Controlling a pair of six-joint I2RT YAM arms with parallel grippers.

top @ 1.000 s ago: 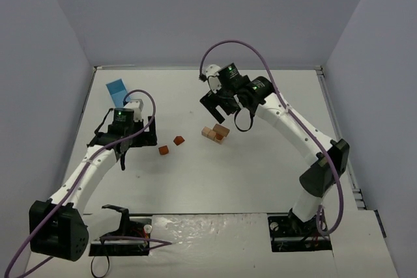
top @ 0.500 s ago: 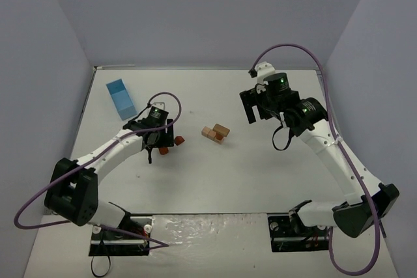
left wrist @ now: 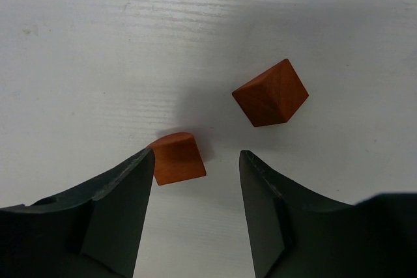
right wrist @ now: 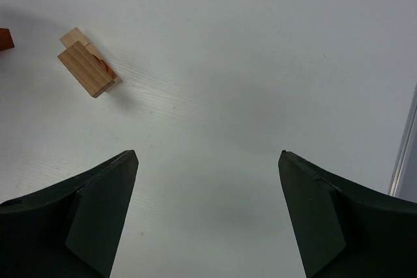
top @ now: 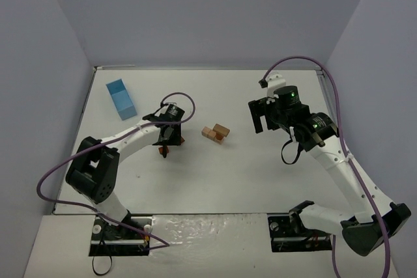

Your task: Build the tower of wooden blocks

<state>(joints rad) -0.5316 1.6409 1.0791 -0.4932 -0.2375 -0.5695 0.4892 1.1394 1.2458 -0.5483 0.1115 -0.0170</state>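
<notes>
While the left claw hangs low over the white tabletop left of centre, a reddish-brown piece shows at its near edge. The block cluster, tan with some reddish-brown, sits near the middle, apart from both arms. The right claw is held to the right of that cluster, well clear of it. A light-blue box lies at the far left.

From the left wrist, the claw is released, its dark fingers spread. A rounded reddish-brown block lies on the tabletop between the tips, just beside the left finger and clear of the right one. A reddish-brown triangular block sits farther out, beyond the right fingertip, apart from the rounded block and not between the fingers.

From the right wrist, that claw is also released, spread wide over bare tabletop and grasping nothing. The cluster lies at the upper left, one long tan block resting across other pieces with a reddish edge showing beneath it.
</notes>
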